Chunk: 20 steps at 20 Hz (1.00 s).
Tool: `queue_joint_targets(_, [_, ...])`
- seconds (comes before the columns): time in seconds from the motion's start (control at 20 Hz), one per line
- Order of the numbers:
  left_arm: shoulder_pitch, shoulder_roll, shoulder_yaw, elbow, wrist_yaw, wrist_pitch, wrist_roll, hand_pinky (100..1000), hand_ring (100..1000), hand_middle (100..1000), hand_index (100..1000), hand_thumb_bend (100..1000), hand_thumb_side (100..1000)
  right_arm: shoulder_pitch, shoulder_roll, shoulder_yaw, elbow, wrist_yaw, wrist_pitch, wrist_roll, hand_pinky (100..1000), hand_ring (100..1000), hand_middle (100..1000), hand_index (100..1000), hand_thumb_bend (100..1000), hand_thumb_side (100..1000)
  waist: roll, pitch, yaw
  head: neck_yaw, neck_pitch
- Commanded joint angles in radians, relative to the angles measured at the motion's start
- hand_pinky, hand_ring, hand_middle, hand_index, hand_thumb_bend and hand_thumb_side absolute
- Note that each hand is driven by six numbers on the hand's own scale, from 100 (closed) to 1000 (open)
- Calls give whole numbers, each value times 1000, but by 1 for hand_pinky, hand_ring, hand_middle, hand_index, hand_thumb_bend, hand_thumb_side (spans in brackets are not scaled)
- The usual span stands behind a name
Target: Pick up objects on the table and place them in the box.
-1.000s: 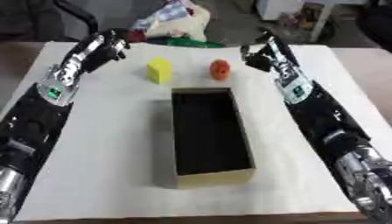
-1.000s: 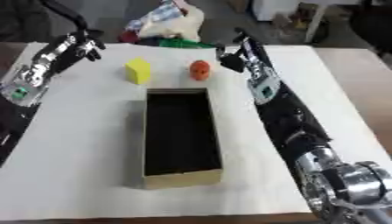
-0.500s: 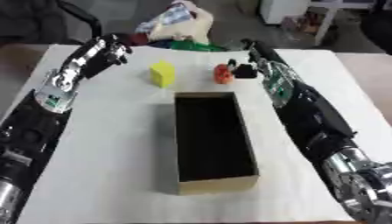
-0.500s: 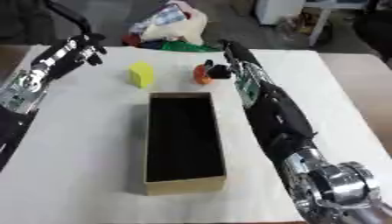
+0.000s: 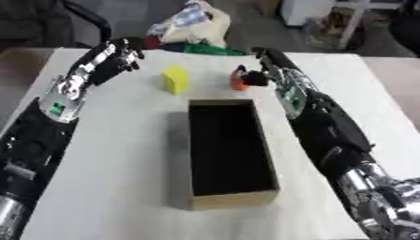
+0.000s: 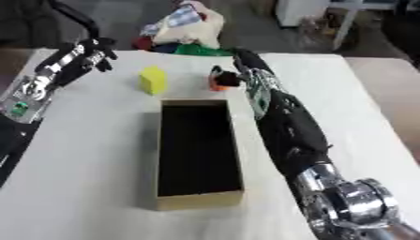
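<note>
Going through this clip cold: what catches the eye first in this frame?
The long open box with its dark inside, mid-table. Just beyond its far end, the right hand closes on a small orange object, with a yellow block to its left. The left hand hovers at the far left.

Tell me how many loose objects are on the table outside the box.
2: a yellow block beyond the box's far left corner, and an orange object at the right hand's fingers, past the far right corner. Nothing visible inside the box.
</note>
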<state>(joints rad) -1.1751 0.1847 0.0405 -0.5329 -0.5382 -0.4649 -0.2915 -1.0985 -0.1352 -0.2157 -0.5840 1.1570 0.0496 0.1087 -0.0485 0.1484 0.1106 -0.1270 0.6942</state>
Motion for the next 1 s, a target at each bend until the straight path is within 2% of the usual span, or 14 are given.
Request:
queue_joint_targets(0.05, [-30, 6, -2, -20, 5, -1, -5, 643, 613, 666, 916, 100, 953, -17, -10, -1, -31, 7, -10, 20, 828, 748, 883, 993, 100, 735, 6, -16, -2, -3, -1])
queue_joint_targets(0.35, [-30, 6, -1, -17, -1, -2, -4, 643, 621, 667, 917, 100, 954, -13, -7, 0, -35, 43, -7, 54, 830, 757, 890, 982, 100, 797, 10, -13, -4, -4, 2])
queue_joint_targets(0.6, [-32, 6, -1, -16, -2, -3, -2, 643, 622, 666, 917, 100, 954, -8, -4, -5, -32, 61, 6, 67, 830, 758, 890, 981, 100, 806, 12, -9, -2, -3, 2])
queue_joint_targets(0.75, [-34, 5, -2, -19, -1, -6, -2, 642, 624, 667, 917, 100, 953, -2, -4, -7, -29, 73, 19, 70, 830, 760, 892, 972, 100, 781, 14, -5, 3, -2, 3])
queue_joint_targets(0.8, [-35, 5, -2, -20, -1, -7, -2, 642, 624, 667, 917, 100, 953, 0, -4, -8, -27, 78, 25, 70, 830, 759, 891, 964, 100, 727, 15, -4, 5, -3, 3])
queue_joint_targets(1.0, [-37, 5, -3, -20, -2, -8, -1, 641, 624, 668, 917, 100, 953, 6, -1, -9, -23, 89, 36, 70, 830, 760, 891, 955, 100, 695, 16, -1, 11, -3, 3])
